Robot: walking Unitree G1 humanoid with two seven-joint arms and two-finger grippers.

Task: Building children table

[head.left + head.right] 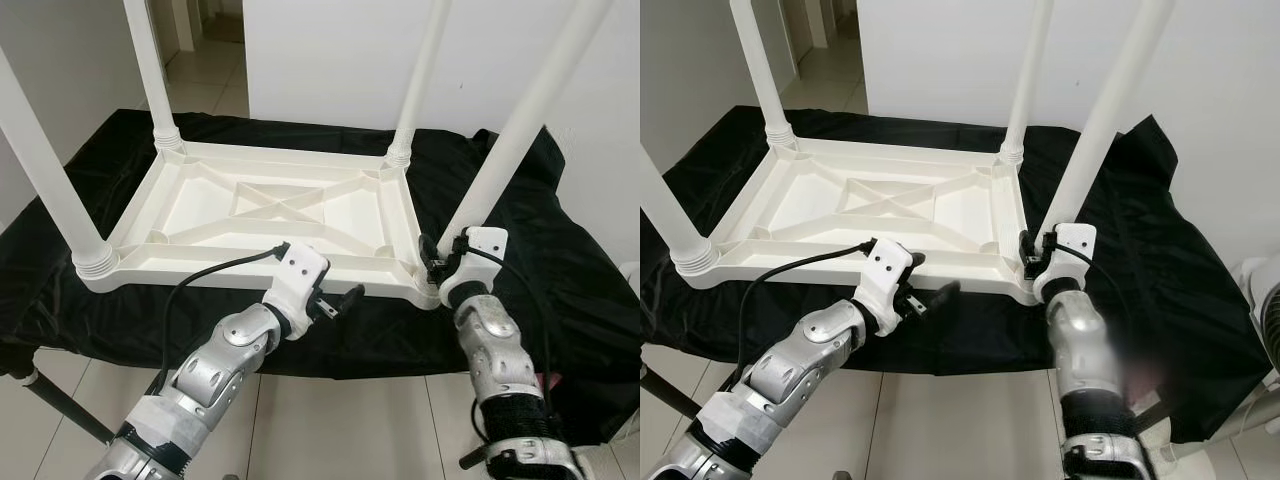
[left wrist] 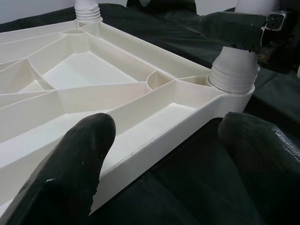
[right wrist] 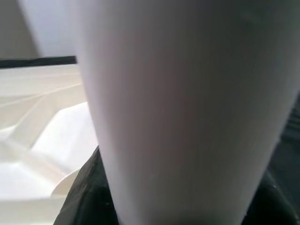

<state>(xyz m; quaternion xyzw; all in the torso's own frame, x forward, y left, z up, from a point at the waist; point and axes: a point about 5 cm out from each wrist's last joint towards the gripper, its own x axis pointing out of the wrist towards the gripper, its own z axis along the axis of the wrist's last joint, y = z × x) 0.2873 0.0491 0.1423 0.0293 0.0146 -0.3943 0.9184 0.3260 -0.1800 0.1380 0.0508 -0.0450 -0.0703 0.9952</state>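
At near-right corner, right gripper [image 1: 432,262] clamps table leg [image 1: 520,130]; left gripper [image 1: 345,299] agape.

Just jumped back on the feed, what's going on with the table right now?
The white plastic children's table lies upside down on a black cloth, all four legs standing in its corner sockets. The right gripper is at the base of the near right leg, its fingers around it. The left gripper hovers open just off the table's near edge, holding nothing.
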